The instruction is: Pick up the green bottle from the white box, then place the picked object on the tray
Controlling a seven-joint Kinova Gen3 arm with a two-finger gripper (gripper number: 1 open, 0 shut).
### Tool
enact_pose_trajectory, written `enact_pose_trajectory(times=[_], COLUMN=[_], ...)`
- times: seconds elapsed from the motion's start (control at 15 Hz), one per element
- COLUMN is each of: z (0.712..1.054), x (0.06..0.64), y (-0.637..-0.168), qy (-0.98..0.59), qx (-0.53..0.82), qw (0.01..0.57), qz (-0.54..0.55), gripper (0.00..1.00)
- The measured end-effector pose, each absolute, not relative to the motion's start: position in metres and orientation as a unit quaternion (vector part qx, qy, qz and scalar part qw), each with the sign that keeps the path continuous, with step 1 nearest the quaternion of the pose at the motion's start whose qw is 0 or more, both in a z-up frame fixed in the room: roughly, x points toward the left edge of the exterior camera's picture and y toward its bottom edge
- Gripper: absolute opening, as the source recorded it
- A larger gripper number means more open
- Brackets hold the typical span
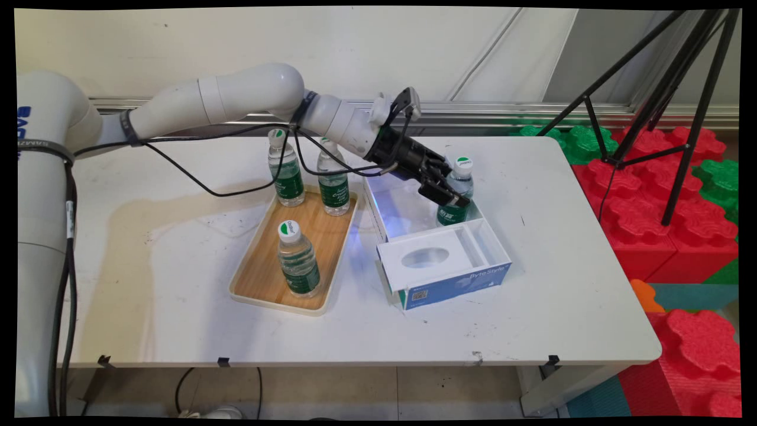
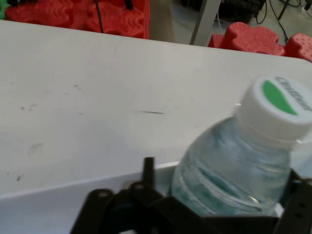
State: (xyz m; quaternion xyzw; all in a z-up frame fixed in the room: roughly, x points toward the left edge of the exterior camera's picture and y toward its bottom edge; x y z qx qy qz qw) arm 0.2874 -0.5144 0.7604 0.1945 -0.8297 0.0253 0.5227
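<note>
On the left, a wooden tray (image 1: 260, 278) on the surface (image 1: 562, 284) keeps three bottles upright. To the right, the tool (image 1: 452, 198) pinches a fourth bottle (image 1: 460, 183) around its body, holding it upright inside the open white box (image 1: 443, 260).

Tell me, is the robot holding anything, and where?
Yes. The end effector grips a water bottle around its body, below the white cap, inside the open box.

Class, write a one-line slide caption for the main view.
Gripper grips a water bottle standing in an open white box.
</note>
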Motion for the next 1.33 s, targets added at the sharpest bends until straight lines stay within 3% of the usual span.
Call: enact_pose_trajectory(times=[0.87, 1.33], z=[0.762, 0.787], x=[0.291, 0.311], y=[-0.514, -0.508], qy=[-0.825, -0.818], qx=[0.193, 0.191], qw=[0.530, 0.542], qz=[0.029, 0.036], gripper=[0.00, 0.00])
